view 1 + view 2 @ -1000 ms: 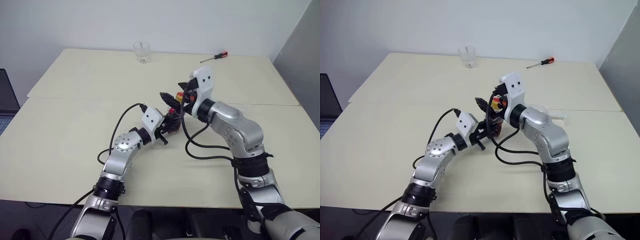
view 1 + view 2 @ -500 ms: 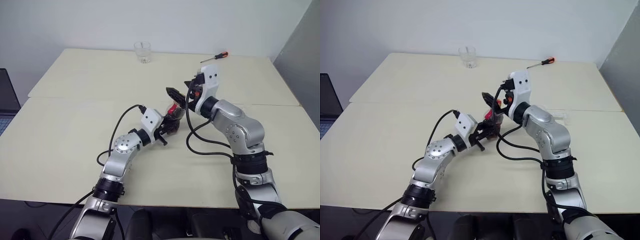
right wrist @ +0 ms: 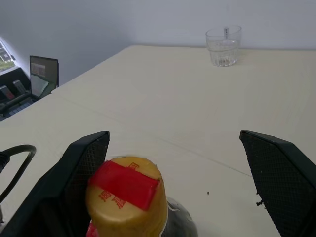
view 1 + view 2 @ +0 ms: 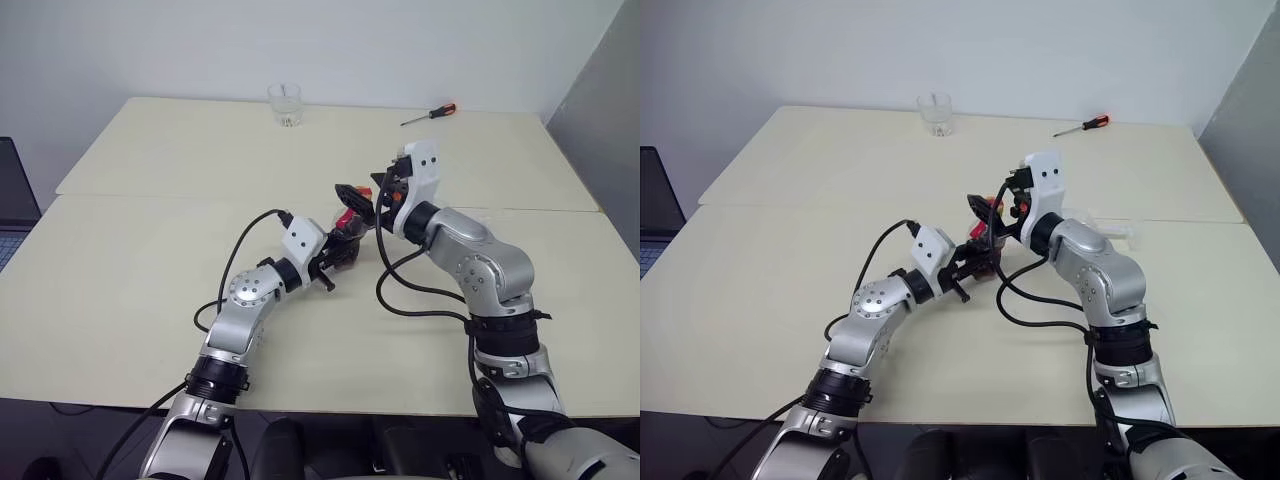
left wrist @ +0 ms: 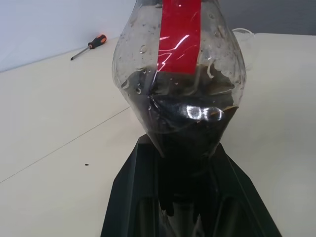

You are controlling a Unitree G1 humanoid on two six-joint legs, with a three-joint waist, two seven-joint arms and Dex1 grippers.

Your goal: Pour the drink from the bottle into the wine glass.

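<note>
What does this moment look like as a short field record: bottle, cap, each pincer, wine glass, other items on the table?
bottle: upright, part full of dark drink
cap: still on
left pincer: shut on bottle
right pincer: open, fingers either side of cap, not touching
wine glass: rim just seen behind bottle, not yet filled as far as visible
tumbler: far edge of table
screwdriver: far right of table

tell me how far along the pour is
Done: the left tool is shut on the small squat clear plastic bottle. In hand: the open right tool flanks its yellow-and-red cap, which is not off yet. Left: uncapping and pouring the dark cola-like drink; the clear stemmed wine glass is only partly seen.
</note>
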